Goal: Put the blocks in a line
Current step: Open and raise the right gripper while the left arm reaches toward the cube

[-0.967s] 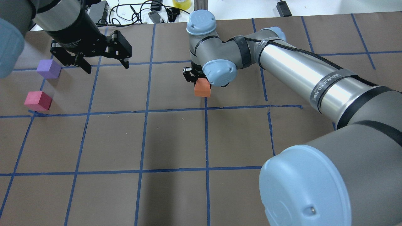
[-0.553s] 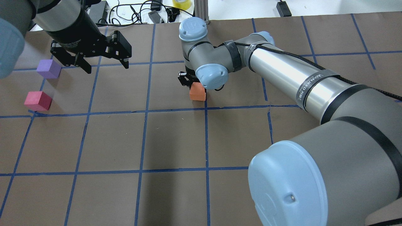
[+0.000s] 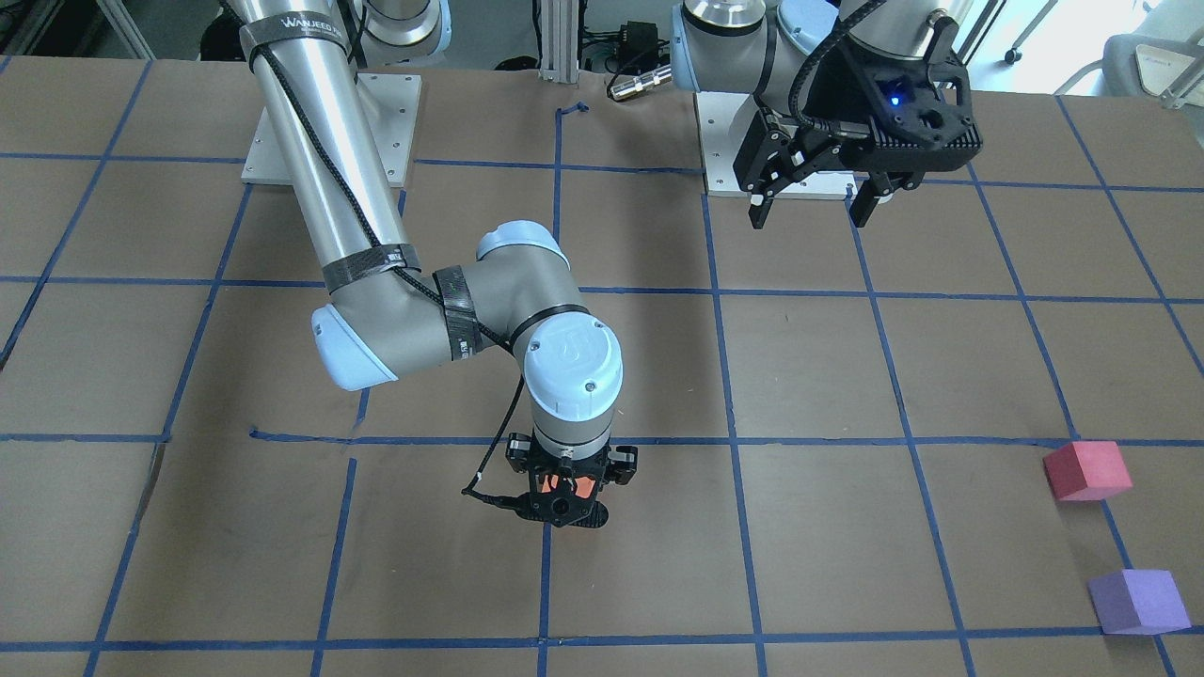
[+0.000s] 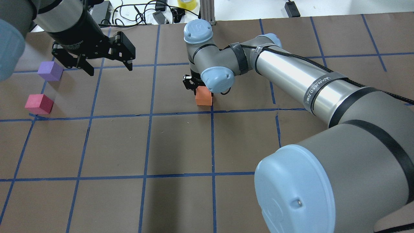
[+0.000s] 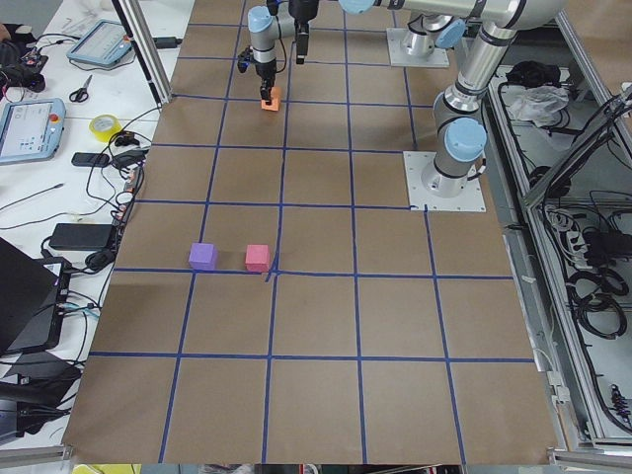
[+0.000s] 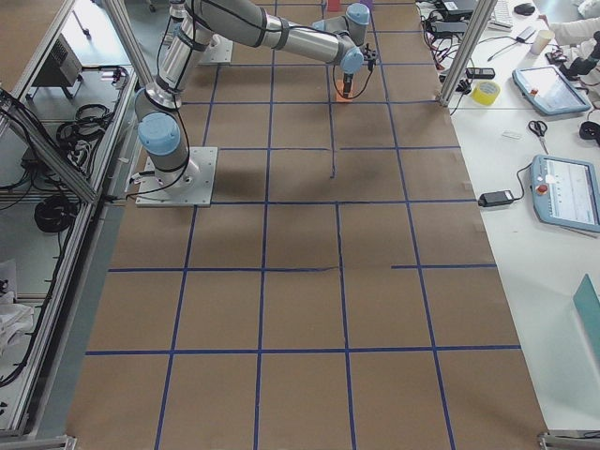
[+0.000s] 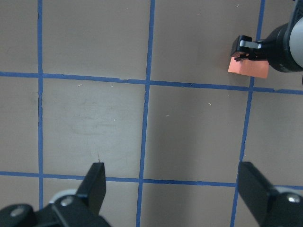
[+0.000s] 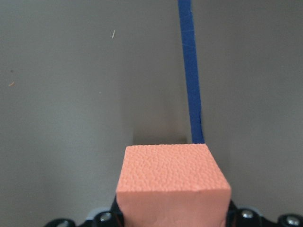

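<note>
The table (image 4: 181,145), covered in brown paper and marked into squares by blue tape lines (image 4: 145,177), carries a red-pink foam cube (image 4: 39,104) and a purple foam cube (image 4: 50,71), near each other but apart, toward one end. An orange foam cube (image 4: 203,97) is low just beside a tape line mid-table; whether it rests on the paper cannot be told.

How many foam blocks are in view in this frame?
3: orange block in the right gripper near mid-table; red-pink block and purple block close together, not touching, on the robot's left side. None seems hidden.
</note>
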Robot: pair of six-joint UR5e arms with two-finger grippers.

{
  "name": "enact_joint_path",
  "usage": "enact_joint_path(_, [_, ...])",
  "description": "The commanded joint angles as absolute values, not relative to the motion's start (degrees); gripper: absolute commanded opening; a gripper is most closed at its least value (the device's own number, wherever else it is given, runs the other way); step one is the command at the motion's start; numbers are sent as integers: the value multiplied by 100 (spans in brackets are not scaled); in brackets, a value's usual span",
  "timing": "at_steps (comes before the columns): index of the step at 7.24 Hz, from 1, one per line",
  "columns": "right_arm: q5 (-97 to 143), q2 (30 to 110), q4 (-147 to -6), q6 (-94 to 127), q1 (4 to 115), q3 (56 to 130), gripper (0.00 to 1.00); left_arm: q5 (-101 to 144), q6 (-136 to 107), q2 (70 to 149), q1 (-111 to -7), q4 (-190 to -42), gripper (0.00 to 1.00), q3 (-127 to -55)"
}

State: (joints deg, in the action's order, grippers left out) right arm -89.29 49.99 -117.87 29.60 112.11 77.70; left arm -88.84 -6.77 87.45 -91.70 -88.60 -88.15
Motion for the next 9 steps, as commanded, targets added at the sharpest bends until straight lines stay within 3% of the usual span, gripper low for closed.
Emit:
enact_joint_path(1, [-8921, 5027, -11777, 2953, 11258, 7778, 100, -8860, -659, 8797, -9158, -8772, 100, -8789])
enact_joint_path(4, [-8938, 5666, -11007, 2543, 11032, 7594, 100, -8815, -668, 9148, -9193, -8174, 100, -8824])
enact_joint_path(8, [-9000, 6835, -9775, 759, 9425, 7708, 100, -8807, -773, 10306, -9368, -7912, 100, -8877])
enact_joint_path(9, [-9009, 6942, -9756, 599, 9274, 7717, 100, -8807, -826, 10666, -9726, -7231, 100, -8877])
